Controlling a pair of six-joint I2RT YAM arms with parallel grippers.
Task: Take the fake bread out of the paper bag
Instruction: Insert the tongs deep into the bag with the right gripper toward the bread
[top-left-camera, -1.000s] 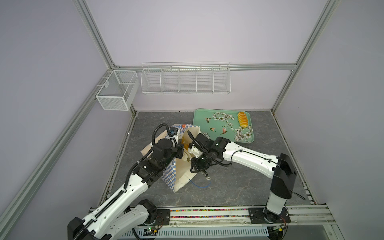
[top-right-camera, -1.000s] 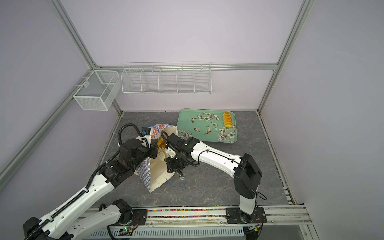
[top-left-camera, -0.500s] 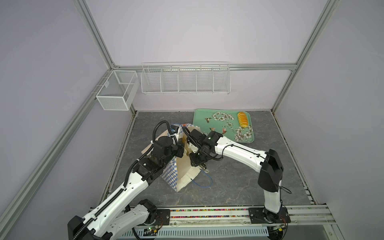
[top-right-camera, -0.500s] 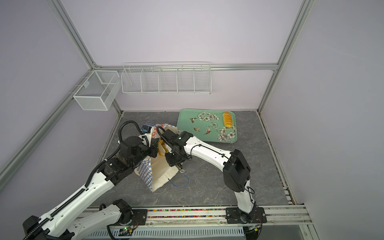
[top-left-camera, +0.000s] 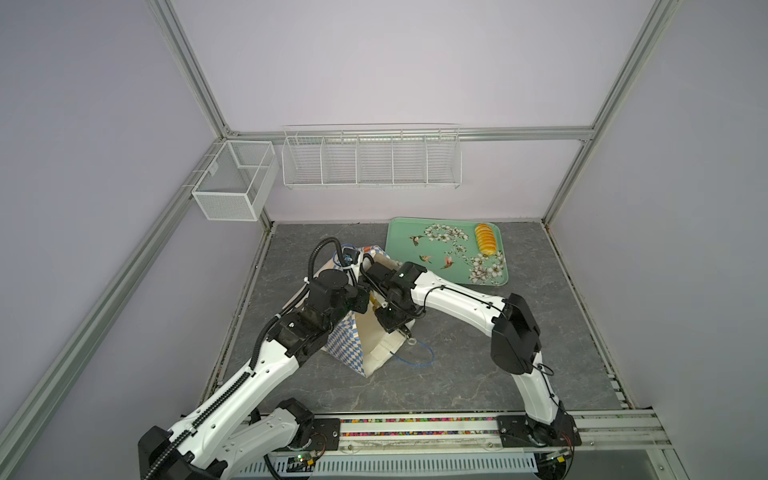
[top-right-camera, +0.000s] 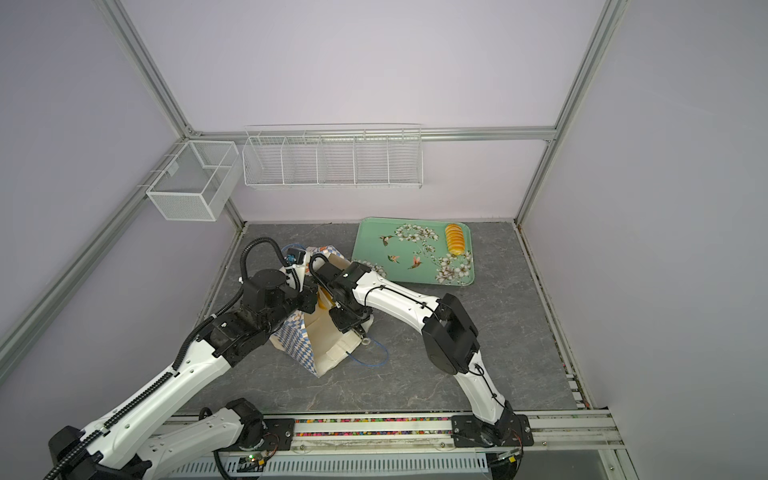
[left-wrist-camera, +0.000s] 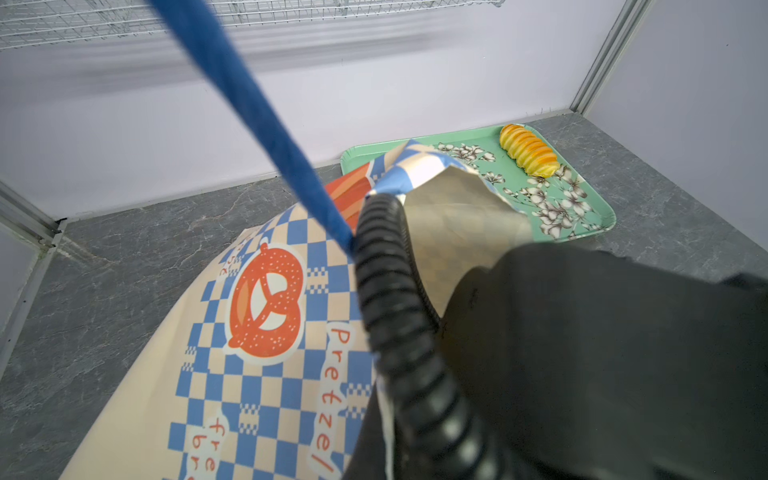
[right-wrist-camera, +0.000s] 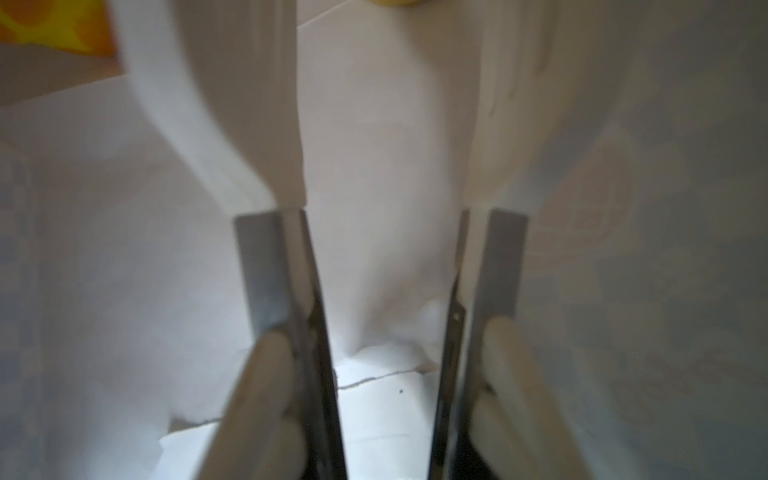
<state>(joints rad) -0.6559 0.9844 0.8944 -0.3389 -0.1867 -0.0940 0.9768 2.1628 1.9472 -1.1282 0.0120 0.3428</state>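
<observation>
A checker-printed paper bag (top-left-camera: 347, 349) (top-right-camera: 297, 345) (left-wrist-camera: 257, 332) lies tipped on its side on the grey stone-patterned worktop (top-left-camera: 457, 374), its open mouth turned toward the front rail and both robot arms meeting over it. The right gripper (right-wrist-camera: 386, 365) reaches into the mouth, its pale fingers (right-wrist-camera: 266, 374) pressed against the outer sides of a pair of metal tongs (right-wrist-camera: 270, 266). The tongs' white-tipped arms stand apart inside the cream paper walls, with nothing between them. Glossy orange-yellow fake bread (right-wrist-camera: 41, 25) (top-right-camera: 322, 301) shows deeper in the bag, beyond the tong tips. One ribbed loaf (top-left-camera: 485, 244) (top-right-camera: 454, 240) (left-wrist-camera: 528, 151) already rests at the far corner of the green flowered tray (top-left-camera: 405, 259) (top-right-camera: 374, 241) (left-wrist-camera: 598, 226), just behind the bag. The left gripper (top-left-camera: 360, 300) sits at the bag's upper edge with its fingers closed, though their tips are hidden behind the right arm and what they pinch cannot be told. A blue cord handle (left-wrist-camera: 257, 112) stretches taut close past the left wrist camera, and a second blue cord (top-left-camera: 415, 357) loops loose on the worktop by the bag's mouth. Two white wire baskets (top-left-camera: 370, 158) hang on the rear and left frames.
</observation>
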